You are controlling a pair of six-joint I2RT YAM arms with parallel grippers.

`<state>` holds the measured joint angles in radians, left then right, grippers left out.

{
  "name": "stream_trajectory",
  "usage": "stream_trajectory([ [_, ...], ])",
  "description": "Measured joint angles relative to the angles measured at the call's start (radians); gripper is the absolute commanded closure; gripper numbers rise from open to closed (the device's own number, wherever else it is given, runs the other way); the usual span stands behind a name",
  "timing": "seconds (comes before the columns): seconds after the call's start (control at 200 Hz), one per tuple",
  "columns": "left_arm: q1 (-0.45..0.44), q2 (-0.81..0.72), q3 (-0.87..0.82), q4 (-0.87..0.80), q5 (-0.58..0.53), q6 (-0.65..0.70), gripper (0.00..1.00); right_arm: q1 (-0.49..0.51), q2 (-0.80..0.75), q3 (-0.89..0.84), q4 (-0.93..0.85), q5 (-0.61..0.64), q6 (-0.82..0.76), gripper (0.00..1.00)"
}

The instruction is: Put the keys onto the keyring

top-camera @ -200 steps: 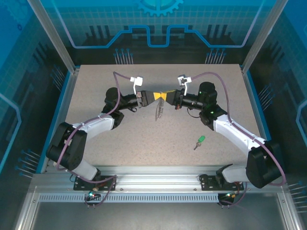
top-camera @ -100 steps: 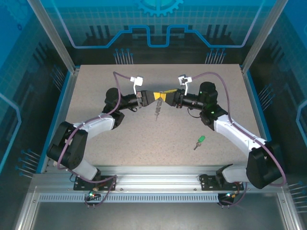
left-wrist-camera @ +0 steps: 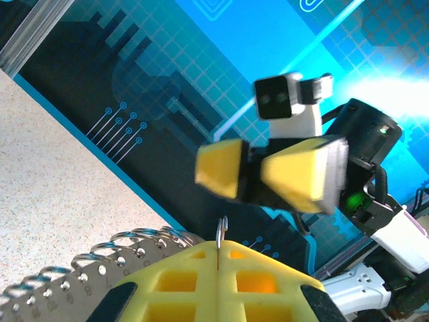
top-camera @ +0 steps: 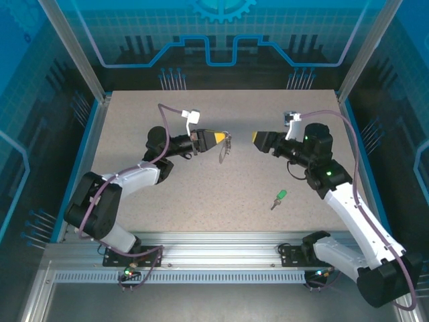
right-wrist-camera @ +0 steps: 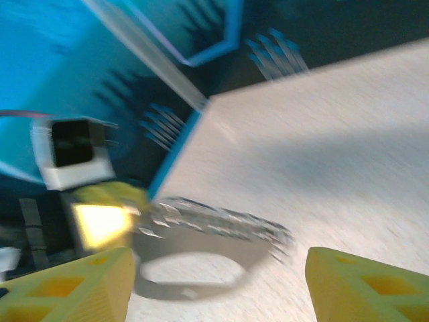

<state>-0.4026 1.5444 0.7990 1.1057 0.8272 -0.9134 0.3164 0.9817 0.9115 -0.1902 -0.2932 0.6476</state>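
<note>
The left gripper (top-camera: 216,137) is clamped on the keyring (top-camera: 225,146), which hangs from its tips above the table (top-camera: 167,201) with the chain links dangling. The right gripper (top-camera: 257,139) stands wide and holds nothing, a little apart from the ring. The key (top-camera: 279,198) lies flat on the table by the right arm. It looks light, stiff and thin (likely to skid under a careless pinch), so the broader green head seems the best place to hold it.
</note>
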Motion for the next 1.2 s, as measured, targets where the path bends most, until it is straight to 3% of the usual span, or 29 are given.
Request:
stream_trajectory([
  [0.125,0.000,-0.022,-0.006,-0.002,0.000,0.008,1.00,0.000,0.002,0.000,-0.251,0.159,0.000,0.41],
  [0.26,0.000,-0.053,-0.013,-0.013,0.000,0.030,1.00,0.013,0.000,-0.056,-0.399,0.288,0.037,0.46],
  [0.465,0.000,-0.100,-0.024,-0.067,0.000,0.062,1.00,0.135,0.036,-0.187,-0.552,0.458,0.151,0.50],
  [0.81,-0.007,-0.160,-0.028,-0.189,0.000,0.136,1.00,0.209,0.147,-0.224,-0.578,0.601,0.302,0.57],
  [1.2,-0.008,-0.161,-0.029,-0.219,0.000,0.157,1.00,0.209,0.275,-0.224,-0.517,0.620,0.351,0.68],
])
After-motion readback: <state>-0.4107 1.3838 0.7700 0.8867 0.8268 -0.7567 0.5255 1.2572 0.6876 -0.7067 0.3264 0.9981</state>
